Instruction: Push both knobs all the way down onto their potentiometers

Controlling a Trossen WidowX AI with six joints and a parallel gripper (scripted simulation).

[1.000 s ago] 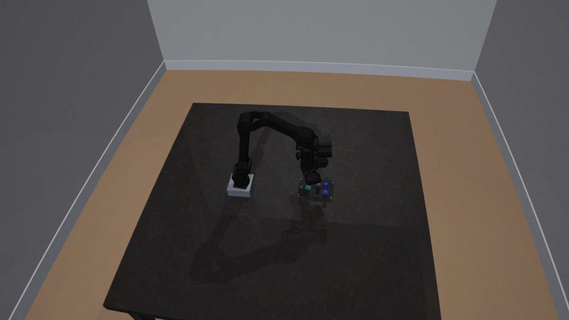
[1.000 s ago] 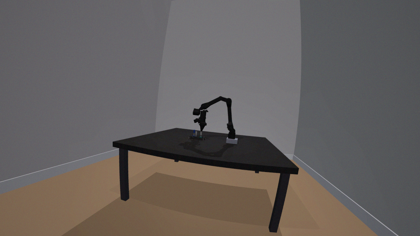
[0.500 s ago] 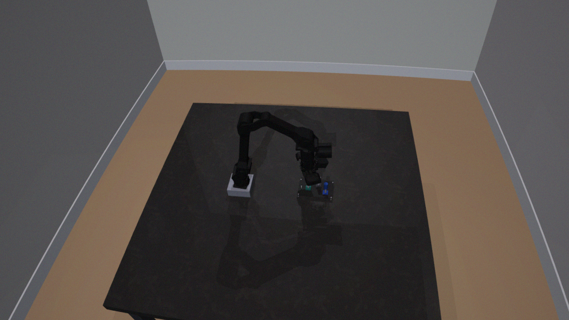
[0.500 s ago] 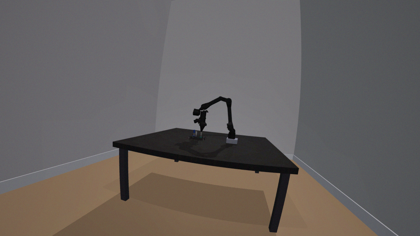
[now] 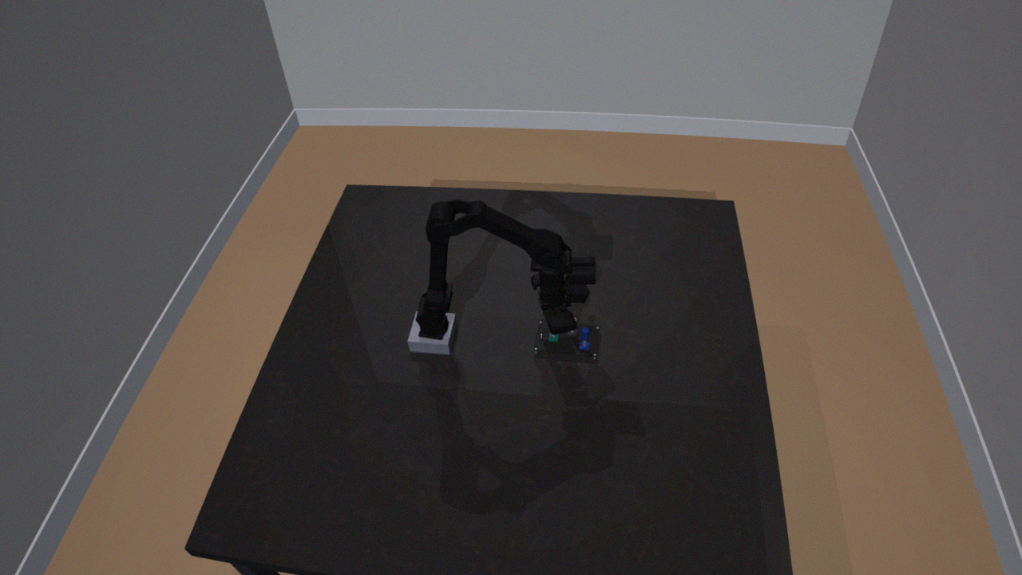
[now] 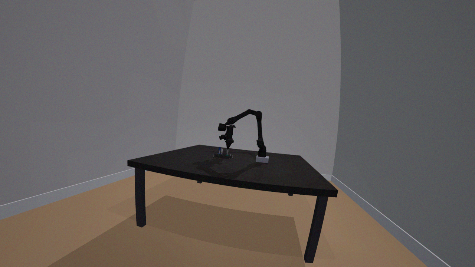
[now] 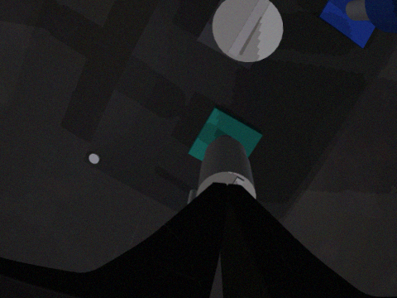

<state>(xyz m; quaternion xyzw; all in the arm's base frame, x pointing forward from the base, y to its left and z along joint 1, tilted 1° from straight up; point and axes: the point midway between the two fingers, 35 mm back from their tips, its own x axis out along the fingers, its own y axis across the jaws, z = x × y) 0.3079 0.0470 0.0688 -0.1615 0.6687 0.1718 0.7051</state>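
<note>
Jaws (image 6: 228,148) fully closed, gripping nothing, tips over the grey knob (image 7: 227,163) (image 6: 227,152). Knob appears rigid and smooth; press its top centrally, as the potentiometer beneath (image 7: 237,128) may break loose.

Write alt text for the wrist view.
Closed gripper at the top of a grey knob above a green potentiometer. Beyond it are a round, pale knob and, at the upper right corner, a blue potentiometer with its knob partly cut off.
</note>
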